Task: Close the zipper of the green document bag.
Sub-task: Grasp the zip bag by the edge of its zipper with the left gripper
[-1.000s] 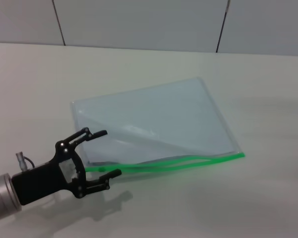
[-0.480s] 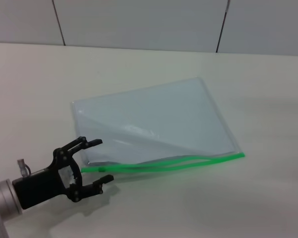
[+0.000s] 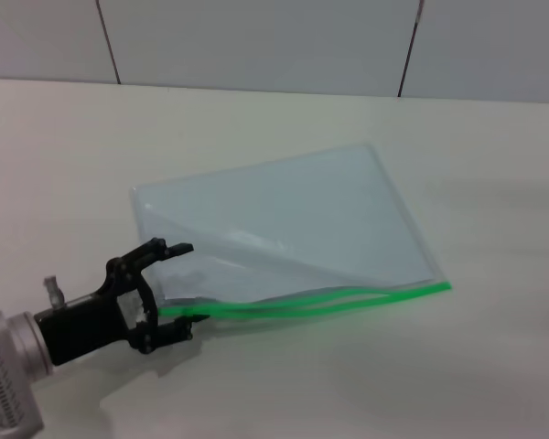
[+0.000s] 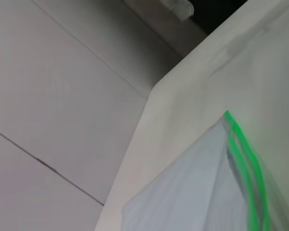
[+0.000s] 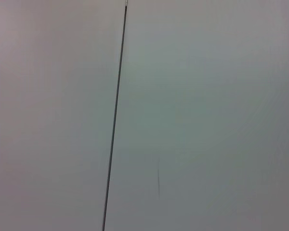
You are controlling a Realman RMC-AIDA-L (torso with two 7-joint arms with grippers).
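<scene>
The green document bag (image 3: 284, 219) lies flat on the white table (image 3: 64, 146), pale blue and translucent. Its bright green zipper (image 3: 329, 302) runs along the near edge, and the two strips gape apart along the middle. My left gripper (image 3: 181, 288) is open at the bag's near left corner, one finger over the bag and the other by the zipper's left end. No slider can be made out. The left wrist view shows the bag (image 4: 192, 192) and its zipper (image 4: 245, 163). My right gripper is out of view.
A panelled wall (image 3: 256, 41) rises behind the table's far edge. The right wrist view shows only a plain panel with one dark seam (image 5: 115, 120).
My left gripper drew back toward the near left, then came forward and right again, ending at the zipper's left end with its fingers as far apart as a second ago.
</scene>
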